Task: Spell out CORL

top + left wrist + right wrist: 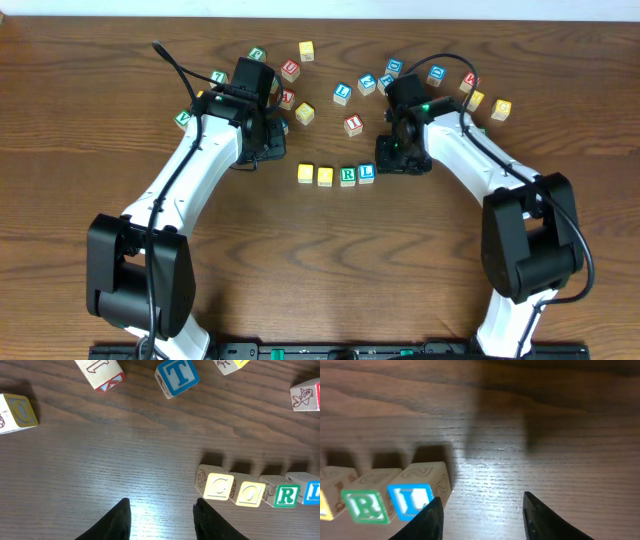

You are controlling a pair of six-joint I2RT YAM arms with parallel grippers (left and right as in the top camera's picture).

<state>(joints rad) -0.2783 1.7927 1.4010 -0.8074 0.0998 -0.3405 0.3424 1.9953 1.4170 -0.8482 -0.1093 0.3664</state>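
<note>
I am reading the row [336, 175] as complete. The C cube [217, 486], O cube [249, 492], R cube [286, 495] and L cube [312, 491] are sitting side by side, touching or nearly so, just below the centre of the overhead frame on the table [320, 280]. Their letters are facing up and running in spelling order from left to right in the frame. The line is bowing slightly, with the two middle cubes lying a little lower.

The left gripper [162, 522] is hanging at the C end of the row. Its jaws are standing moderately apart with only bare wood between them. In the left wrist view the C cube is lying just up and right of the right-hand finger, apart from it.

The right gripper [480, 520] is hanging at the L end, also moderately parted and empty. In the right wrist view the L cube is lying at lower left, just beside the left-hand finger; I cannot tell whether they are touching.

I am judging that the right gripper is beside the row so as to nudge the L cube toward the R. The spare cubes [343, 93] are lying scattered across the upper centre, well apart from the word.
</note>
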